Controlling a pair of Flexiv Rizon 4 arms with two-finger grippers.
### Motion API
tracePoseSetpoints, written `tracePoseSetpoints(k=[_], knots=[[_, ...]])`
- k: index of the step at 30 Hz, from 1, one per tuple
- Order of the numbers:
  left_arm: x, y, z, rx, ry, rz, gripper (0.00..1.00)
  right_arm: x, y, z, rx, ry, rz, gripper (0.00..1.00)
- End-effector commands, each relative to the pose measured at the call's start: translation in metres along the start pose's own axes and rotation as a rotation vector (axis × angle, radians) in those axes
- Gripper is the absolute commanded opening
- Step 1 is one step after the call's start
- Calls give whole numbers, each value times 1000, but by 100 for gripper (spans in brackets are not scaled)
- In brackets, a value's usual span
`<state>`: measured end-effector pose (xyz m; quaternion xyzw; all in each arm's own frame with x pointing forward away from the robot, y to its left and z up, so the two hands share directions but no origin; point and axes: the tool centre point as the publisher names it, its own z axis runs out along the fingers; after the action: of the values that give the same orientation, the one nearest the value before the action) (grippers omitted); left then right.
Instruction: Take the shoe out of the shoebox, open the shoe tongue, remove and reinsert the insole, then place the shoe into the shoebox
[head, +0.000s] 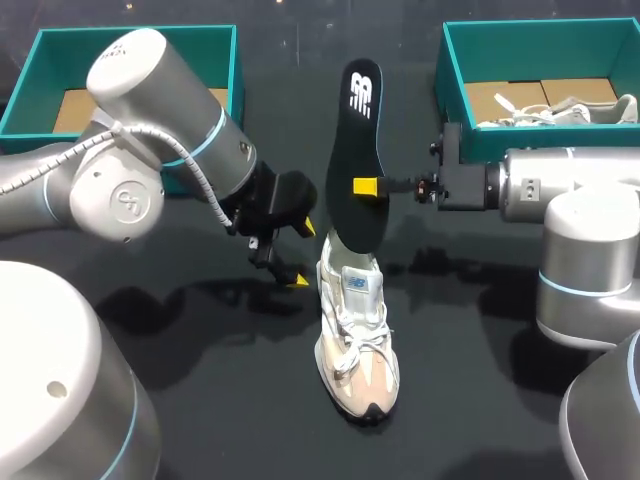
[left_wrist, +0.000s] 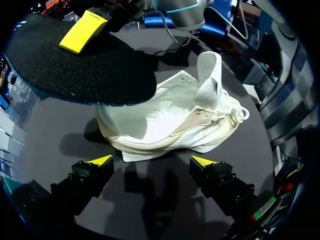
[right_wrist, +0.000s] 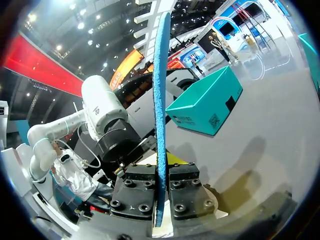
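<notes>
- The shoe (head: 355, 335) stands on its sole on the counter (head: 200, 400), at the lower middle of the head view, outside both boxes. Its toe points to the lower edge.
- In the left wrist view the shoe (left_wrist: 170, 120) lies just ahead of the left claw (left_wrist: 151, 161), with its tongue (left_wrist: 210, 70) raised upright.
- The insole (head: 357, 160) is held upright at the middle of the head view, black face to the camera. Its lower end is at the shoe's heel opening. Whether it touches the shoe cannot be told.
- The right claw (head: 368, 186), brought in from the right edge, is clenched on the insole at about mid-length.
- In the right wrist view its fingers (right_wrist: 137, 190) are seen pressed against either side of the insole's blue edge (right_wrist: 160, 75).
- The left claw (head: 303, 254) is released, tips spread with nothing between them. It is placed just left of the shoe's heel, apart from it.
- A teal left box (head: 35, 60) is noted at the upper left, with brown card showing inside.
- A teal right box (head: 452, 80) is noted at the upper right. A second shoe (head: 565, 112), white, lies in it.
</notes>
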<state>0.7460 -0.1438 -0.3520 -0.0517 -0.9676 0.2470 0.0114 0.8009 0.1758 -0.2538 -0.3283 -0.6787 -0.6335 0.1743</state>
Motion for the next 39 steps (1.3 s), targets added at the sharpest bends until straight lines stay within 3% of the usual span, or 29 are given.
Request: tracePoseSetpoints(k=[1, 12, 26, 39], knots=[[0, 0, 1, -1, 0, 0, 100, -1, -1, 3, -22, 20, -26, 0], [0, 0, 1, -1, 0, 0, 100, -6, -12, 24, -84, 57, -154, 0], [0, 0, 1, -1, 0, 0, 100, -3, -27, 18, -114, 106, -214, 0], [0, 0, 1, -1, 0, 0, 100, -9, -37, 12, -84, 127, -245, 0]])
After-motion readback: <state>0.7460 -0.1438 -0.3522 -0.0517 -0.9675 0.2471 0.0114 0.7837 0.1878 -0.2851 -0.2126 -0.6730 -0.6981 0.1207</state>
